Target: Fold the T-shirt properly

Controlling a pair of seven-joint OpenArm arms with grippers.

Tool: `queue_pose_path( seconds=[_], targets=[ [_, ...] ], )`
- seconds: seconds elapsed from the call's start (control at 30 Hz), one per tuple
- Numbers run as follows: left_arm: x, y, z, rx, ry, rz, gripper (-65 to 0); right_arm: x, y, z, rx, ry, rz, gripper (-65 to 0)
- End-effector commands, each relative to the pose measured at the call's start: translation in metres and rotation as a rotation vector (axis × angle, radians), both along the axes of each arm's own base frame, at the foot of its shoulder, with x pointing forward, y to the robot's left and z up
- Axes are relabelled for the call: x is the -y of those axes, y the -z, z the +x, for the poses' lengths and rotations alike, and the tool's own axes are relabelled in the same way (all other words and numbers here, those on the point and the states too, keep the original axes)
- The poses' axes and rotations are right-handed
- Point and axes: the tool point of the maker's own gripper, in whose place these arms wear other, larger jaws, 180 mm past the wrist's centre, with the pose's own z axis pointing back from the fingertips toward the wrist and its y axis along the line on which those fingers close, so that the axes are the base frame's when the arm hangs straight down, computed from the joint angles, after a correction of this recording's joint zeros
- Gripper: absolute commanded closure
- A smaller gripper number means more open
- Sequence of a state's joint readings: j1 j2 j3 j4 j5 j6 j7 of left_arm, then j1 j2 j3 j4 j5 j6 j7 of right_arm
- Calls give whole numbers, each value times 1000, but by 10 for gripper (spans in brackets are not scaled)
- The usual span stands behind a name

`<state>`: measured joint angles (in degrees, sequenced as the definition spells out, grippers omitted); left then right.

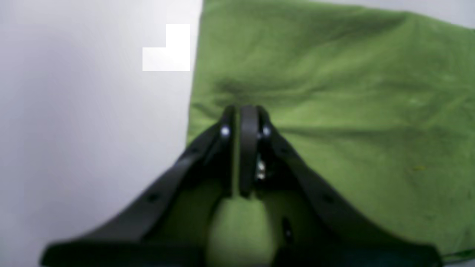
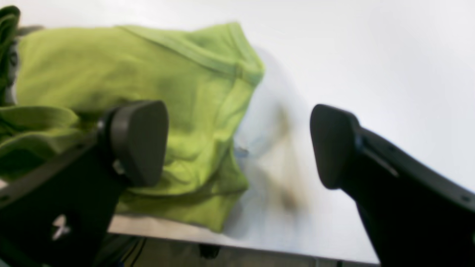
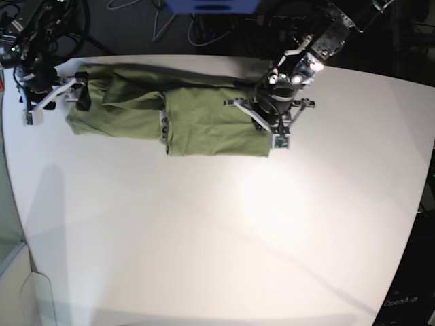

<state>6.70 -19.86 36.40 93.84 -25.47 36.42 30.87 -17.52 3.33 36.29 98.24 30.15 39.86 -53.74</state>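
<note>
T-shirt [image 3: 204, 122]: it is green and soft. It lies on the white table [image 3: 224, 238], near the far edge, stretched out in a long strip from side to side.
Shirt shape: the part near the middle is folded into a neat block. The part by the other end is bunchy and wrinkly.
Left gripper [image 1: 243, 113]: its two black fingers are pressed together. A thin bit of green cloth is squeezed between them. It sits at one end of the shirt, right at the folded edge.
Right gripper [image 2: 237, 144]: its two fingers are spread far apart. Nothing is between them. One finger pad [image 2: 139, 142] is over the green cloth. The other finger pad [image 2: 332, 146] is over the bare table.
Right gripper spot: it hangs by the wrinkly end of the shirt, close to the table's edge.
Table: it is white and plain.
</note>
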Motion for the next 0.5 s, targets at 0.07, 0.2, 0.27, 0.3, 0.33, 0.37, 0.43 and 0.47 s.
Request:
queue_pose_path(
  seconds=[0.07,0.2,0.27,0.3,0.33,0.37,0.43,0.47],
  targets=[
    [-14,22,-29,-156,-41,20,-25,1,0,1,14,1,10,-588],
    [-13,22,-29,-154,-41,18,-25,0,3,0,7,1,17,-588],
    [-13,22,-29,-154,-41,18,-25,0,3,0,7,1,17,-588],
    [-13,22,-29,-154,-41,18,-25,0,3,0,7,1,17,-588],
    [-13,22,-29,-154,-41,18,-25,0,3,0,7,1,17,-588],
    [-12,22,-29,-154,-41,16,-25,0,3,0,7,1,17,-588],
    [-12,22,-29,-154,-41,16,-25,0,4,0,4,1,19,-588],
    [-12,22,-29,-156,-41,16,-25,-2,7,-1,-2,3,28,-588]
  ],
)
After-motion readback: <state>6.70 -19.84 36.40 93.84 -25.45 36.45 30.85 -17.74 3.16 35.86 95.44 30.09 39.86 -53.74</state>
